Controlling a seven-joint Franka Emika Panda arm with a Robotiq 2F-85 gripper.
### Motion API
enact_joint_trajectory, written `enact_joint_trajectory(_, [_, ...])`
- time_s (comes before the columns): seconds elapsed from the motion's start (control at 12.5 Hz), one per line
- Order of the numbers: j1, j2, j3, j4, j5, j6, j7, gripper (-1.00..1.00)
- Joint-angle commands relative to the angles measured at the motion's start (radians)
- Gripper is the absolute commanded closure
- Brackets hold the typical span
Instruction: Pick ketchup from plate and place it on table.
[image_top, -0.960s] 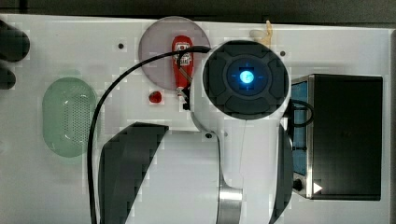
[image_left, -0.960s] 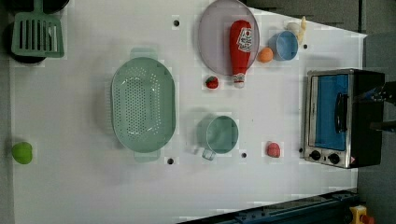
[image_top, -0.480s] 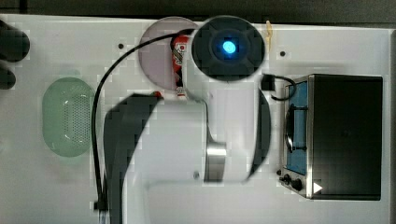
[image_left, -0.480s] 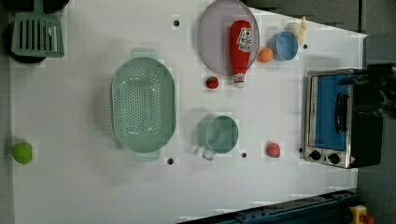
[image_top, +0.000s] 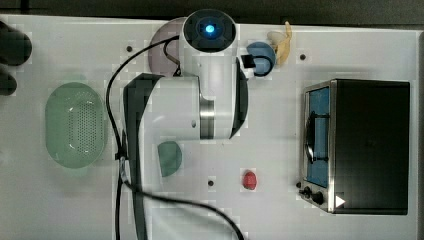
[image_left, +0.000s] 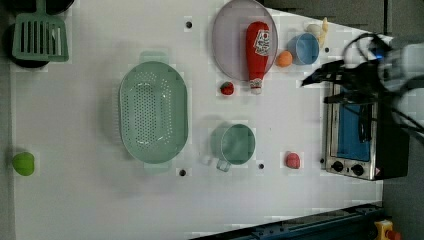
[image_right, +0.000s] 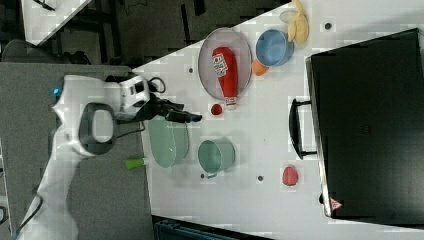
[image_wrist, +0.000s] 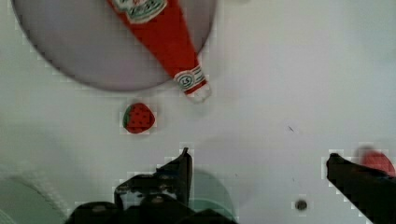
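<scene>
Overhead, the end effector hangs with fingers spread wide, empty, above the tabletop. The ketchup lies across the plate near the tabletop's edge, its white cap overhanging the rim. Approach underway; descent onto the bottle likely follows.

Single white arm, folded at the elbow in the top view, blue-lit joint cap at the far end. A black cable runs along the arm's side. Tool hangs above the surface, holding nothing. Wrist view: the two dark fingers stand wide apart. Right view: the tool extends from the wrist toward the right view's right.
</scene>
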Motion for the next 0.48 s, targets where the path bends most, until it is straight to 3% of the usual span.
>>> enact_joint_trajectory(0.08, [0.000,0.044,-0.005,0.021,-0.007,0.111,-0.254,-1.00])
enact_joint_trajectory(0.48, [0.017,0.217,-0.005,0.067,-0.070,0.247,-0.337,-1.00])
